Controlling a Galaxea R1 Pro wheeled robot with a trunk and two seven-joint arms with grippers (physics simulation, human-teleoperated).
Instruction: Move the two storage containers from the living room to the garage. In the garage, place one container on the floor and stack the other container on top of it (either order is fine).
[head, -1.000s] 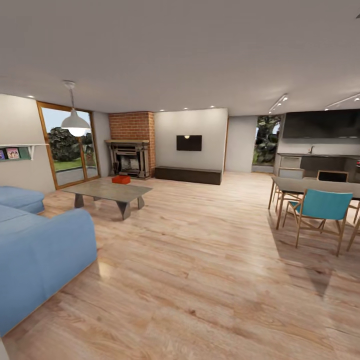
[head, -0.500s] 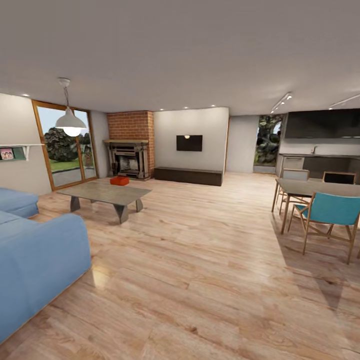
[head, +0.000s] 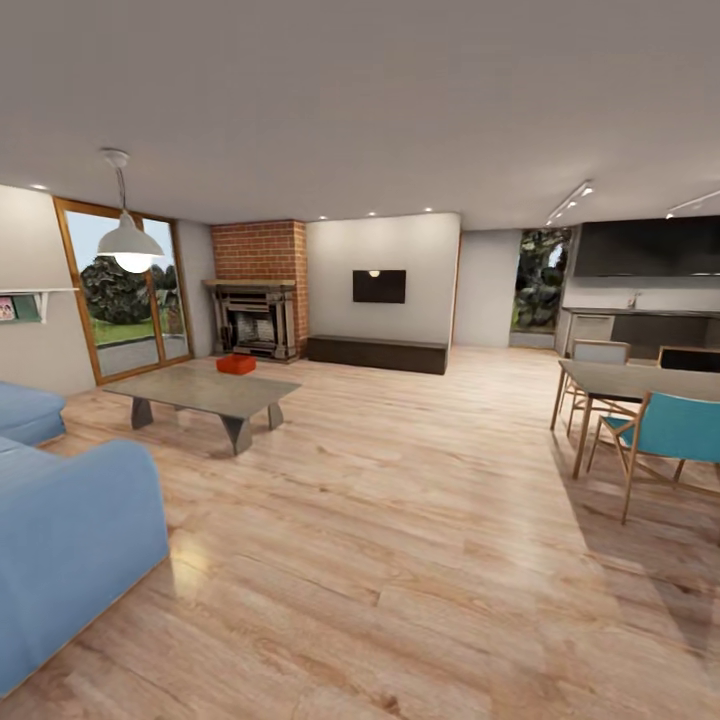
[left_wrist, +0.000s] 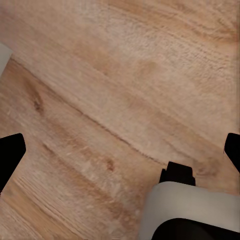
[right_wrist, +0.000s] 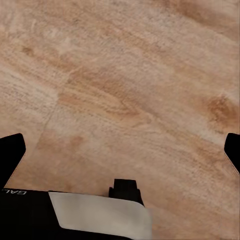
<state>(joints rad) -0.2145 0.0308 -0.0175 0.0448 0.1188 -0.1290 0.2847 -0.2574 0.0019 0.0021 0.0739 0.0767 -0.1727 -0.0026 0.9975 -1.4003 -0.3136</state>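
Note:
I am in the living room, on its light wood-plank floor (head: 400, 520). One orange-red storage container (head: 236, 364) sits on the floor just beyond the low grey coffee table (head: 200, 388), well ahead of me to the left, in front of the fireplace (head: 255, 318). My left gripper (left_wrist: 120, 150) hangs open over bare planks, its black fingertips (left_wrist: 10, 155) wide apart with nothing between them. My right gripper (right_wrist: 120, 150) is also open over the planks, holding nothing.
A blue sofa (head: 70, 540) fills the near left. A dining table (head: 640, 380) with a teal chair (head: 675, 430) stands at the right. Along the far wall runs a long dark cabinet (head: 377, 353), with glass garden doors (head: 125, 300) to its left. Open floor lies between sofa and dining table.
The whole head view has advanced into the room: sofa and coffee table slid left, dining chairs slid right. The container stays on the floor behind the table.

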